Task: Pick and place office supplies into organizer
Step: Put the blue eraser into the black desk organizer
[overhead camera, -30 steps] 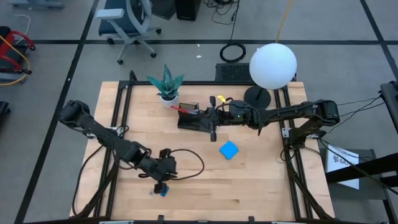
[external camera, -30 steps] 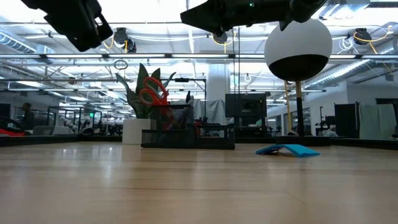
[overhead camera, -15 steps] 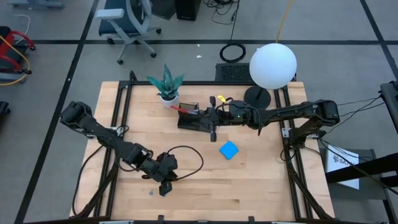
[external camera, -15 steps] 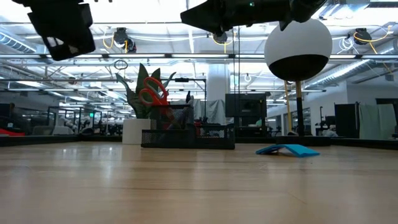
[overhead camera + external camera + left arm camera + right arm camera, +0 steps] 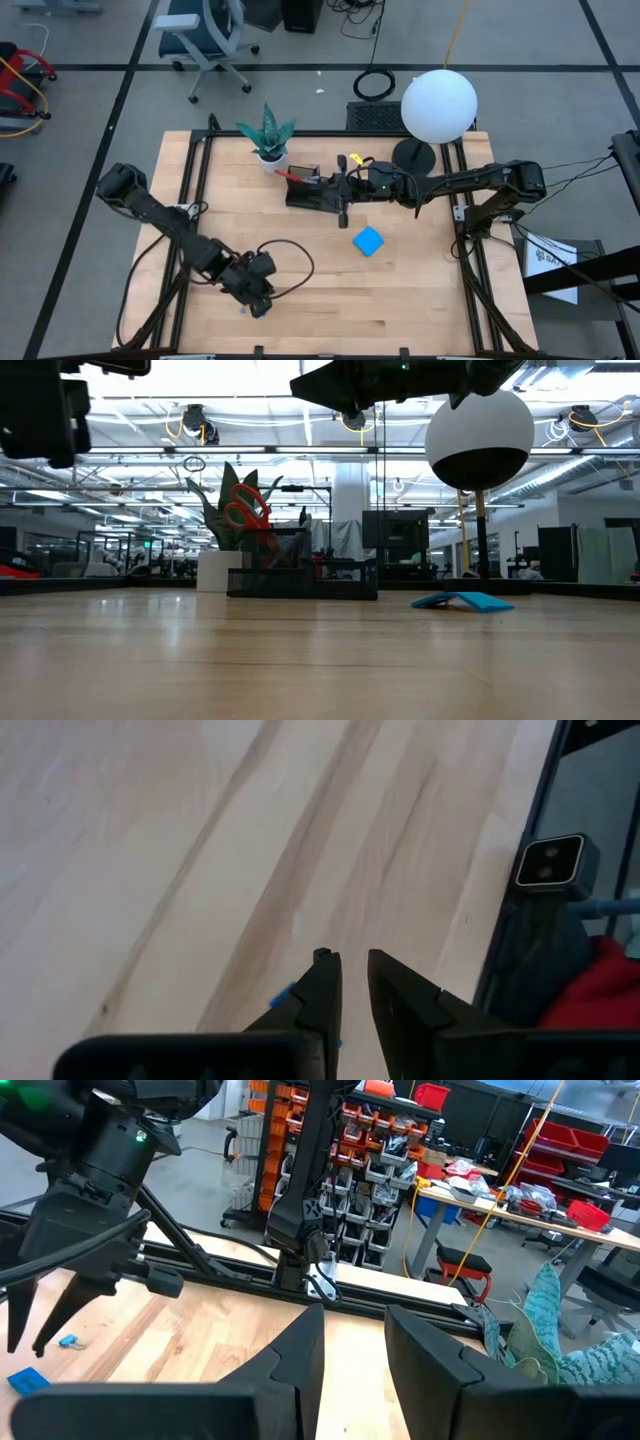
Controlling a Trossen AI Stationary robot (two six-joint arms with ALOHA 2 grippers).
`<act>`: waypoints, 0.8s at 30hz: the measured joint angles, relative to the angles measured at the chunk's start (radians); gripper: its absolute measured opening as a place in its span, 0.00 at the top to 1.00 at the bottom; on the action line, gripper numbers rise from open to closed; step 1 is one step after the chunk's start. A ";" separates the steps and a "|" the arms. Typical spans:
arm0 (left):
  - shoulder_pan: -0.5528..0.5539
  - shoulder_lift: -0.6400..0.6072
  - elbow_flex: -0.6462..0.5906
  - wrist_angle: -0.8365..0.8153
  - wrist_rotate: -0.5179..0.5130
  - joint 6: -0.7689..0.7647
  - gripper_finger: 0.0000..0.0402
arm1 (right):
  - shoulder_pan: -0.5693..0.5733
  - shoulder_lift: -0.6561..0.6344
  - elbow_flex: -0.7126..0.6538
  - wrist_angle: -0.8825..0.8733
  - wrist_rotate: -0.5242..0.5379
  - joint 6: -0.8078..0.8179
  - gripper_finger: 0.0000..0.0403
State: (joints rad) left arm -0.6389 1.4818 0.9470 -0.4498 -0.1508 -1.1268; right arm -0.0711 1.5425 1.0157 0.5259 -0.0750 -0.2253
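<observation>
The wooden table (image 5: 420, 290) carries everything. The left arm reaches toward its front edge, and the right arm stretches in from the far side. The white globe lamp (image 5: 439, 105) stands behind the right gripper (image 5: 343, 208). The green potted plant (image 5: 267, 135) sits beyond this gripper's tips, off toward the back corner. The black organizer (image 5: 312, 192) lies directly beneath and just ahead of the right gripper, which hangs above it. Its two fingers are parted with nothing between them. The bright blue notepad (image 5: 368, 241) lies flat on the wood near that gripper, on its front side, well apart from the left gripper (image 5: 260, 300). The red-handled scissors (image 5: 243, 510) stand upright in the organizer's taller back section, past the right gripper's tips. The left gripper is raised well above the table. Its fingers (image 5: 322, 990) are drawn almost together with only a narrow slit between them. Slivers of the tiny blue block (image 5: 284, 994) peep out beside one finger, but the block lies on the table below, not in the grip.
</observation>
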 joint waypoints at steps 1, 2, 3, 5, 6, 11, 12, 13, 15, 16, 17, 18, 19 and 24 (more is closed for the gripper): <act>-0.005 0.000 0.000 -0.002 -0.002 -0.014 0.85 | 0.000 0.000 0.000 0.000 0.000 0.000 0.75; -0.010 0.000 0.000 -0.006 -0.005 -0.026 0.85 | 0.000 0.000 0.000 0.000 0.000 0.000 0.75; -0.014 0.000 0.000 -0.010 -0.007 -0.040 0.85 | 0.000 0.000 0.000 0.000 0.000 0.000 0.75; -0.027 0.000 0.000 -0.013 -0.009 -0.062 0.85 | 0.000 0.000 0.000 0.000 0.000 0.000 0.75; -0.032 0.000 0.000 -0.012 -0.009 -0.072 0.85 | 0.000 0.000 0.000 0.000 0.000 0.000 0.75; -0.054 0.053 0.043 -0.010 -0.009 -0.087 0.85 | 0.000 0.000 0.000 0.000 0.000 -0.001 0.75; -0.057 0.071 0.064 -0.001 -0.009 -0.080 0.85 | 0.000 0.000 0.000 0.000 0.000 -0.003 0.75; -0.058 0.095 0.093 0.009 -0.008 -0.070 0.85 | 0.000 0.000 0.000 0.000 0.000 -0.004 0.75; -0.063 0.140 0.149 -0.019 0.001 -0.042 0.85 | 0.000 0.000 0.000 0.000 0.000 -0.004 0.75; -0.065 0.163 0.183 -0.055 0.004 -0.035 0.85 | 0.000 0.000 0.000 0.000 0.000 -0.004 0.75; -0.067 0.186 0.218 -0.091 0.005 -0.031 0.85 | 0.001 0.000 0.000 0.000 0.000 -0.002 0.75; -0.069 0.210 0.255 -0.132 0.005 -0.029 0.85 | 0.001 0.000 0.000 0.000 0.000 0.001 0.75; -0.070 0.230 0.289 -0.188 0.000 -0.030 0.85 | 0.001 0.000 0.000 0.000 0.000 0.001 0.75; -0.077 0.315 0.391 -0.400 -0.006 -0.091 0.85 | 0.001 0.000 0.000 -0.006 0.000 0.003 0.75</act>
State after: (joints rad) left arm -0.7160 1.7971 1.3380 -0.8496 -0.1565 -1.2180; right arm -0.0704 1.5425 1.0157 0.5197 -0.0750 -0.2226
